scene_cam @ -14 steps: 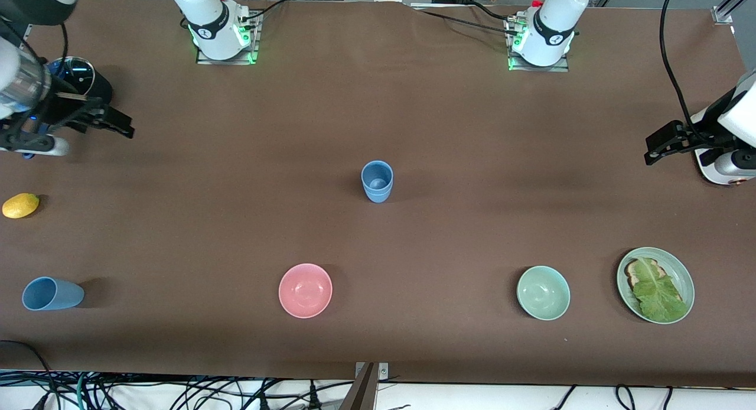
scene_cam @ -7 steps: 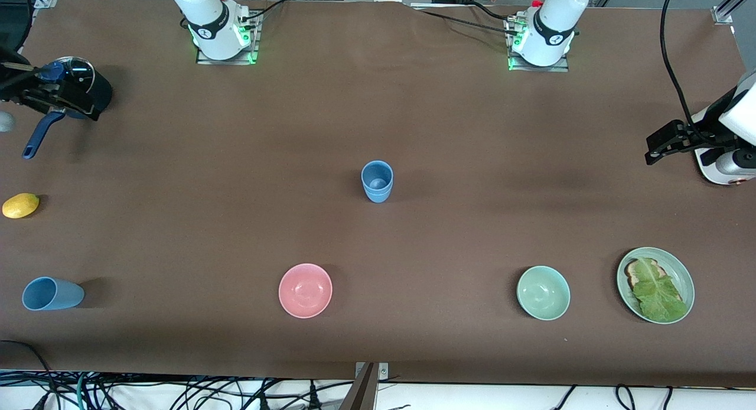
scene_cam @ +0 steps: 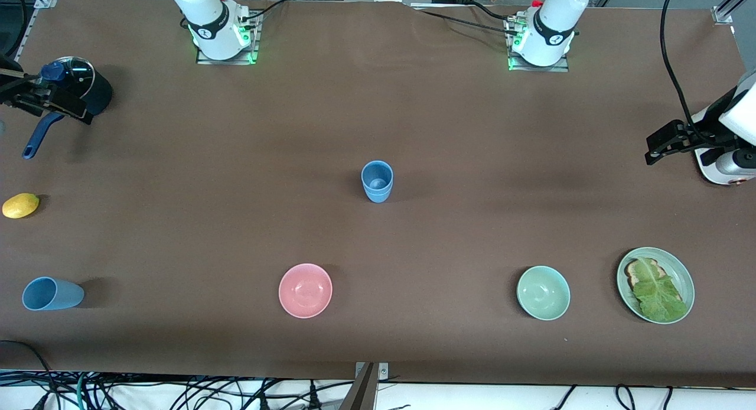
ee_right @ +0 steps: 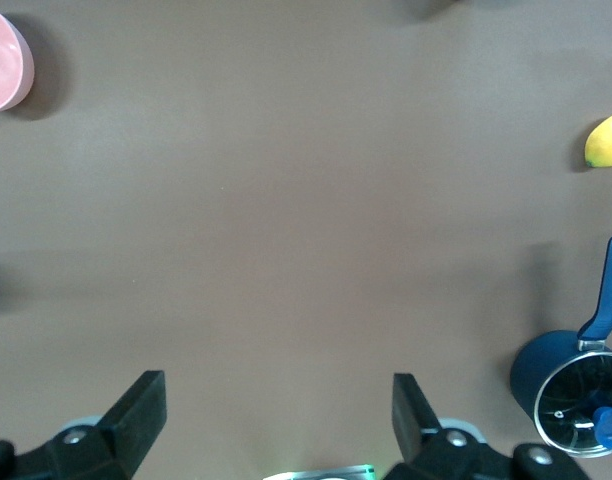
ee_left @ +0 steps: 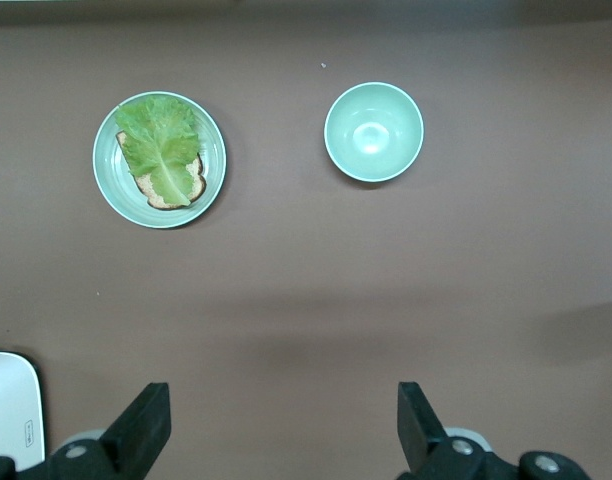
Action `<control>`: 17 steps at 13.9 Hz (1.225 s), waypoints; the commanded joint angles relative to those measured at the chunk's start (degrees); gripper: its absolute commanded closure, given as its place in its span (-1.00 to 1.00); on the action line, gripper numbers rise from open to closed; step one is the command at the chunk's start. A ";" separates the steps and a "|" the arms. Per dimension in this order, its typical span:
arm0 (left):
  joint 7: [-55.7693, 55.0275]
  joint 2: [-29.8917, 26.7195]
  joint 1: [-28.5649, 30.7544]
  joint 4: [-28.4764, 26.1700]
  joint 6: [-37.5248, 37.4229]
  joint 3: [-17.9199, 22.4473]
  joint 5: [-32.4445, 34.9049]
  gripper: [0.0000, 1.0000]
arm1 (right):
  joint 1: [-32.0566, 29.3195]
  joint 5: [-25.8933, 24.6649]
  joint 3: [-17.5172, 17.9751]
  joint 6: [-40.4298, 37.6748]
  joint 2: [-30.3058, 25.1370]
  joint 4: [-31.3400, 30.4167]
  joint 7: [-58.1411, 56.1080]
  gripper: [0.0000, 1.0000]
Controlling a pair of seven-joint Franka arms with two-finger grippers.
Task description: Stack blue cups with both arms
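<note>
Brown cloth covers the table (scene_cam: pixel 449 120); one upright blue cup (scene_cam: pixel 377 181) stands mid-table, another blue cup (scene_cam: pixel 52 293) lies on its side at the right arm's end; right gripper (ee_right: pixel 276 420) high above bare table beside the saucepan (scene_cam: pixel 82 91), left gripper (ee_left: pixel 284 430) at the left arm's end, both jaws apart.

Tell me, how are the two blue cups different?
The middle blue cup stands upright, mouth up; the corner blue cup lies tipped on its side. The middle blue cup is farther from the front camera; the corner blue cup sits at the right arm's end. Both are plain light blue, and no gripper touches either.
</note>
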 commanded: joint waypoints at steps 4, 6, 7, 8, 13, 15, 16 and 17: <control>0.29 -0.02 -0.42 0.89 -0.22 0.54 -0.32 -1.00 | -0.82 0.38 1.05 3.15 1.04 0.79 -0.29 -1.00; 0.20 -0.02 -0.42 0.89 -0.22 0.54 -0.32 -1.00 | -0.55 0.38 1.05 3.24 1.22 0.79 -0.20 -1.00; 0.20 -0.02 -0.42 0.89 -0.22 0.54 -0.40 -1.00 | -0.20 0.21 1.05 3.24 1.22 0.79 0.06 -1.00; 0.20 -0.02 -0.42 0.89 -0.22 0.54 -0.40 -1.00 | -0.11 0.21 1.05 3.24 1.31 0.88 0.06 -1.00; 0.20 -0.02 -0.86 0.89 -0.30 0.54 -0.32 -1.00 | -0.11 0.21 1.05 3.24 1.66 1.05 -0.20 -1.00; 0.20 -0.02 -0.86 0.89 -0.22 0.54 -0.32 -1.00 | -0.11 0.21 1.05 3.16 1.66 1.14 -0.29 -1.00; 0.29 -0.02 -0.86 0.89 -0.22 0.54 -0.32 -1.00 | -0.11 0.21 1.05 3.16 1.66 1.14 -0.20 -1.00; 0.29 -0.02 -0.86 0.89 -0.22 0.54 -0.32 -1.00 | -0.11 0.21 1.05 3.16 1.75 1.14 -0.20 -1.00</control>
